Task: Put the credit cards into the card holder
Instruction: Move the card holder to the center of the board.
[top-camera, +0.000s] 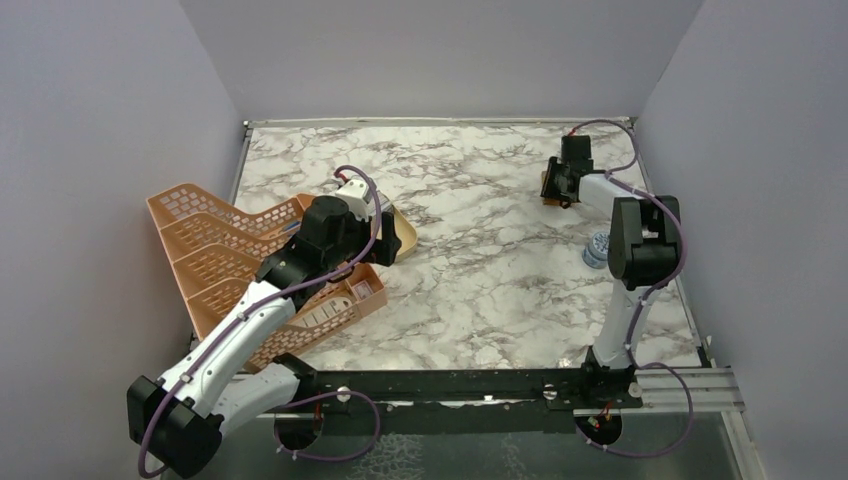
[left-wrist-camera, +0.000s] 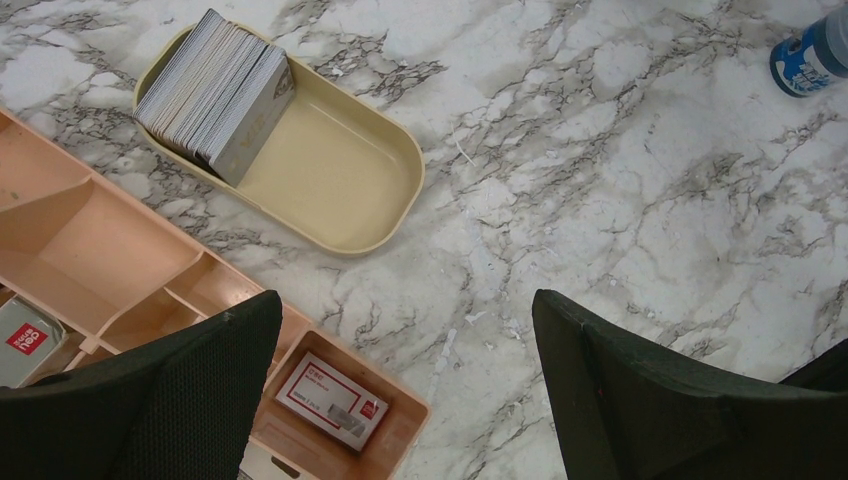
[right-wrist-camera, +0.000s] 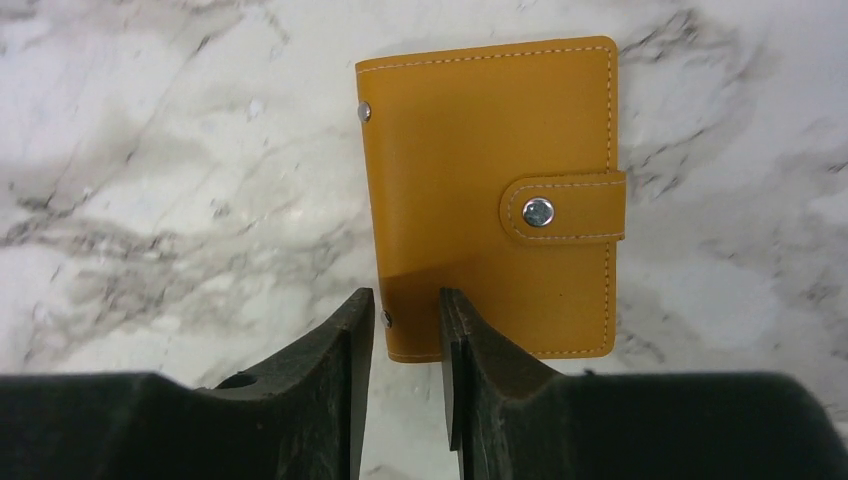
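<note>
At the far right of the tabletop (top-camera: 480, 250), the mustard-orange leather card holder (right-wrist-camera: 490, 200) lies shut, long side pointing away from the right gripper (right-wrist-camera: 405, 300). Its jaws, a little apart, hug the nearest corner; pinching or not, I cannot tell.

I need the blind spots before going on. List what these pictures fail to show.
Right wrist: the wallet is snapped shut, pockets hidden; whether the right gripper pinches its near corner is unclear.
Left wrist: print on the cards too small; blue item cut by the right edge.
Top: right gripper covers most of the wallet.
</note>
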